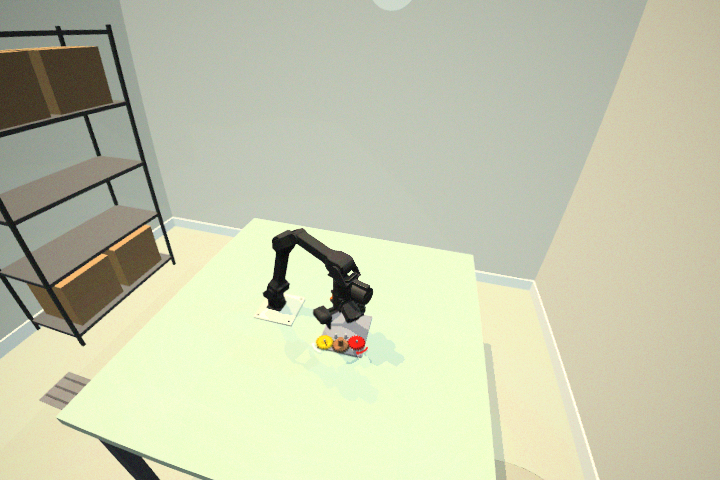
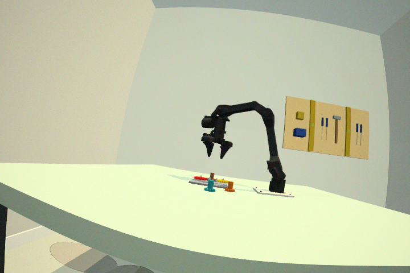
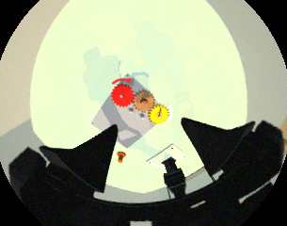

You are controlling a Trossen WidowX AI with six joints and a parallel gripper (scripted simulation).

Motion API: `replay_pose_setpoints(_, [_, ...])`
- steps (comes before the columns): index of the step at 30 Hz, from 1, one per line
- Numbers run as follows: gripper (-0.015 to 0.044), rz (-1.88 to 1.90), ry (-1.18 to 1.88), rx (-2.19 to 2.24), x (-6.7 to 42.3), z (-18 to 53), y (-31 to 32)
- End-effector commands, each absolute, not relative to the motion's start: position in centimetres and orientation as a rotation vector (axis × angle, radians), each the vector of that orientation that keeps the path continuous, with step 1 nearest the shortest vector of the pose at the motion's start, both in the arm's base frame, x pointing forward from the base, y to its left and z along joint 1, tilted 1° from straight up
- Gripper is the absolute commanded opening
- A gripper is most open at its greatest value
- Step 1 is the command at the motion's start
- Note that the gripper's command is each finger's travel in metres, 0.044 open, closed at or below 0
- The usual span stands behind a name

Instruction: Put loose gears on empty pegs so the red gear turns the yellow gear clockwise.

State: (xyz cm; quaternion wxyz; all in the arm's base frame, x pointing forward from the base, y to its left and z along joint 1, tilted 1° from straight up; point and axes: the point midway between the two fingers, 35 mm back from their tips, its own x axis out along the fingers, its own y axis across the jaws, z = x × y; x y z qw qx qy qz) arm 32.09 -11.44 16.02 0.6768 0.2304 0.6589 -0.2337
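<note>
The red gear (image 1: 356,344) (image 2: 200,178) (image 3: 122,96) and the yellow gear (image 1: 321,341) (image 2: 222,181) (image 3: 158,112) sit on the grey board (image 1: 362,323) (image 2: 192,182) (image 3: 105,117). A brown gear (image 1: 340,344) (image 2: 212,176) (image 3: 144,101) sits between them, its teeth against both in the wrist view. Two empty pegs (image 3: 131,109) (image 3: 142,115) show beside it. A teal gear (image 2: 210,186) and an orange gear (image 2: 230,186) (image 3: 120,156) stand on the table; the teal one is not seen in the wrist view. My gripper (image 2: 215,157) (image 3: 150,124) is open and empty, high above the board.
The arm's white base plate (image 1: 263,315) (image 2: 262,191) (image 3: 157,160) is on the table (image 1: 247,384) (image 2: 147,199) near the board. A red arrow (image 1: 362,350) (image 3: 120,81) lies beside the red gear. A shelf rack and a wall tool board stand away from the table.
</note>
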Motion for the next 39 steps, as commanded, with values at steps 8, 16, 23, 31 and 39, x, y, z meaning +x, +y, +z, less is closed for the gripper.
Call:
replay_pose_setpoints(8, [0.044,-0.525,1.484,0.517,32.1,16.0,-11.3])
replay_pose_setpoints(16, [0.044,-0.463,1.49,0.48,32.9,17.1,-1.9])
replay_pose_setpoints(23, [0.044,-0.407,1.508,0.488,31.5,18.1,8.4])
replay_pose_setpoints(31, [0.044,-0.432,1.513,0.525,25.9,19.3,18.7])
replay_pose_setpoints(39, [0.044,-0.508,1.503,0.538,18.8,20.1,25.0])
